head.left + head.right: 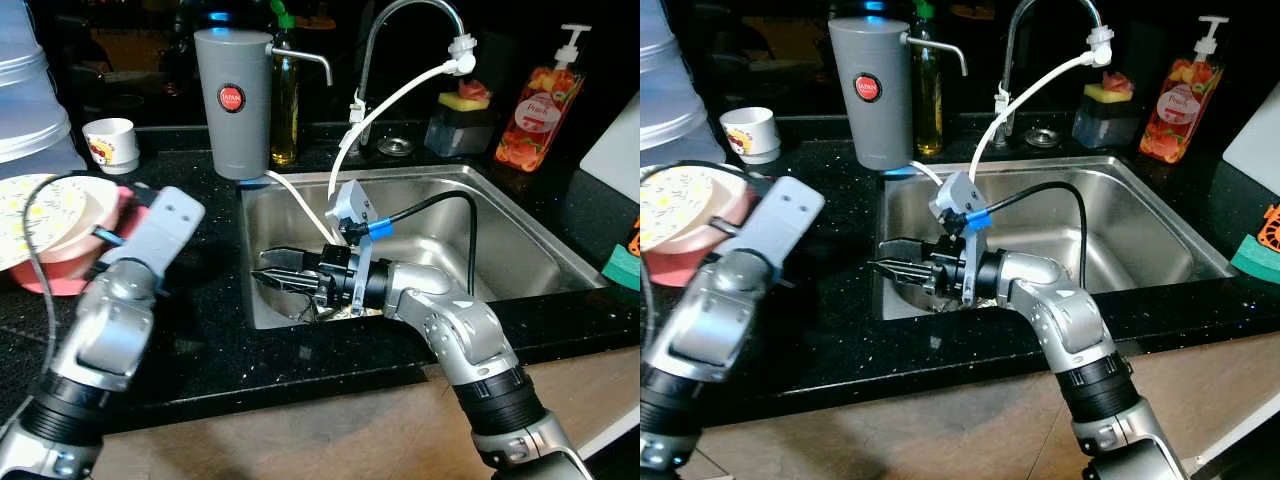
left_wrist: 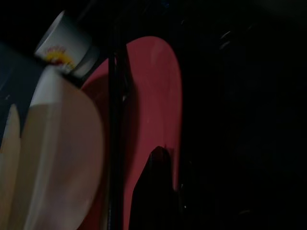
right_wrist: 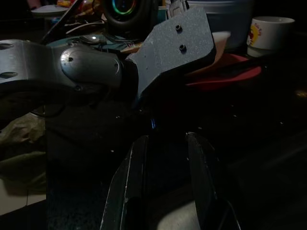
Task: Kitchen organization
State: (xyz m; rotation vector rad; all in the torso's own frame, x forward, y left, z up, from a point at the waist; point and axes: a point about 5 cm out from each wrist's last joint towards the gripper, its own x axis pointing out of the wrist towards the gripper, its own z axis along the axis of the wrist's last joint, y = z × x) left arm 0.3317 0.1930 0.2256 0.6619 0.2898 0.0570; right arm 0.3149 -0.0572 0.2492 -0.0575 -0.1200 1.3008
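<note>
**Right pincer above the sink, left arm by the dishes**

Reaching over the steel sink (image 1: pixel 520 235) from about four o'clock: the right gripper (image 1: pixel 268 270), fingers pointing toward nine o'clock at the sink's near-left wall. Parted by a narrow gap in the right wrist view, nothing visibly clamped between them. Something pale lying on the sink floor just under and behind the wrist, too hidden to name. Cannot tell whether that is the target.

Over at nine o'clock on the black counter (image 1: pixel 210 300): a red plate (image 1: pixel 50 275) with a cream bowl (image 1: pixel 70 215) stacked on it and a patterned plate (image 1: pixel 25 215) on top, a small white cup (image 1: pixel 110 142) just beyond at eleven o'clock. Low over the counter beside that stack: the left arm (image 1: pixel 120 300), its gripper (image 2: pixel 158 191) a dark shape at the red plate's rim in the left wrist view; openness impossible to tell.

Key relation, as a judgement: dish stack well left of the sink, so nearer the left arm; sink contents directly beneath the right pincer, long axis unreadable. Likely next: the left gripper lifts the cream bowl off the red plate.
</note>
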